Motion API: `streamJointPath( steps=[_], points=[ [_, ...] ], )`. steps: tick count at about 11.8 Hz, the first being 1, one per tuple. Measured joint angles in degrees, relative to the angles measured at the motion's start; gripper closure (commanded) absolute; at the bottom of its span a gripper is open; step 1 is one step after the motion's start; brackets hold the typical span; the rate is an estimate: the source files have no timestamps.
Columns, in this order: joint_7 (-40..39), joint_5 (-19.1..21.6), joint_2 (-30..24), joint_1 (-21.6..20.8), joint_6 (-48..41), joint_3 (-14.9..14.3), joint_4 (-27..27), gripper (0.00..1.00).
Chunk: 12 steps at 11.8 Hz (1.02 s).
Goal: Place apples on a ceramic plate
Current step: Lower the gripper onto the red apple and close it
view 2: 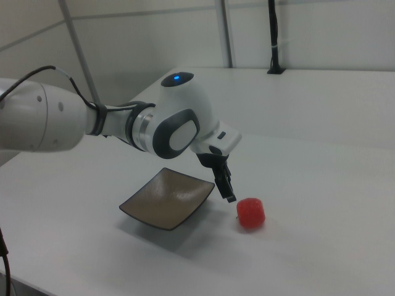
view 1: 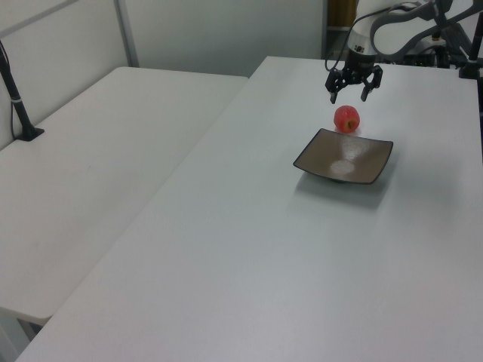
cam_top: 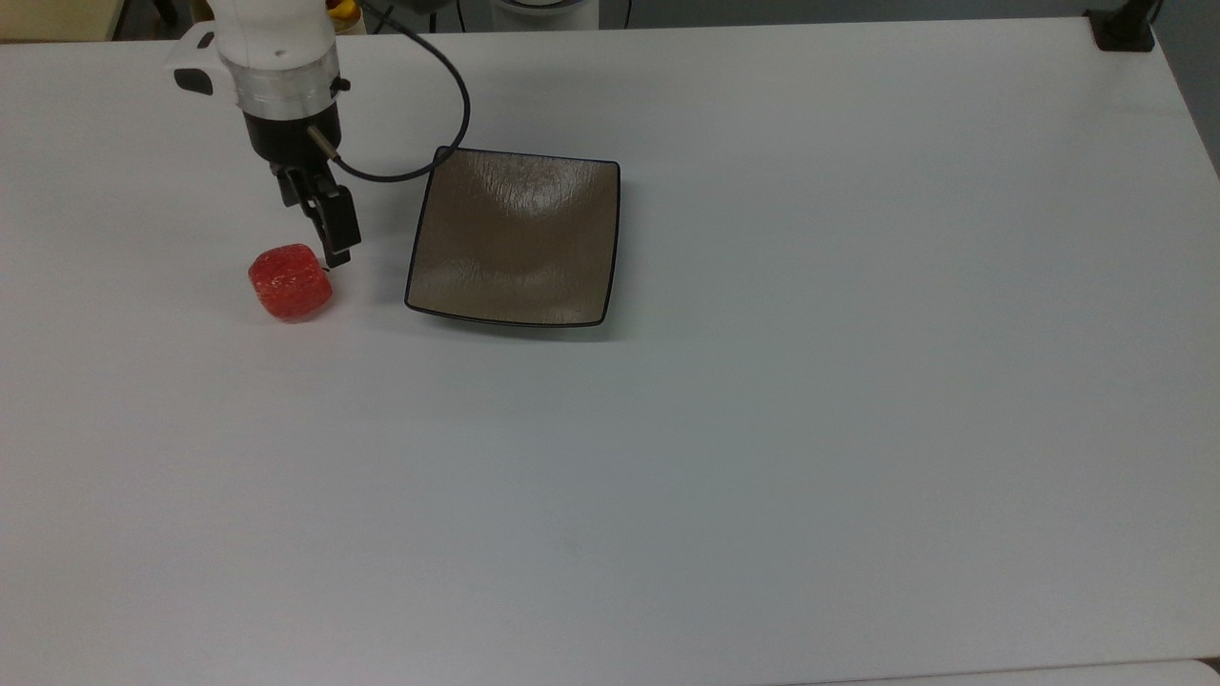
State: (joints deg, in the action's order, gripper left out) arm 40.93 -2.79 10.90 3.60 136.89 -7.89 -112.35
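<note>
The small red apple (cam_top: 291, 281) lies on the white table, to the top view's left of the square brown plate (cam_top: 515, 238) and apart from it. Nothing lies on the plate. My gripper (cam_top: 315, 227) hangs just behind and above the apple, one black finger (cam_top: 336, 243) reaching down close to the apple's right side. In the left view the gripper (view 1: 349, 93) is open, its two fingers spread above the apple (view 1: 346, 118), with the plate (view 1: 343, 156) in front. In the right view the gripper (view 2: 223, 185) sits between the plate (view 2: 166, 197) and the apple (view 2: 251, 213).
A black cable (cam_top: 448, 124) loops from the wrist over the table near the plate's far left corner. A black clamp base (cam_top: 1123, 29) sits at the top view's far right corner. A second white table (view 1: 90, 173) adjoins on the left view's left.
</note>
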Motion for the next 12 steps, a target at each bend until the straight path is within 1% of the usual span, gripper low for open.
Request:
streamJointPath(
  steps=[3, 5, 9, 12],
  points=[
    [0.9, -0.1, 2.5, 0.8, 2.4, -0.4, 0.0, 0.0],
    [0.9, -0.9, 4.2, 1.7, 3.6, -0.4, 0.0, 0.0],
    [0.9, -2.7, 5.7, 2.2, 4.1, -1.3, 0.0, 0.0],
    [0.9, -3.8, 7.0, 2.2, 6.6, -1.4, 0.0, 0.0]
  ],
)
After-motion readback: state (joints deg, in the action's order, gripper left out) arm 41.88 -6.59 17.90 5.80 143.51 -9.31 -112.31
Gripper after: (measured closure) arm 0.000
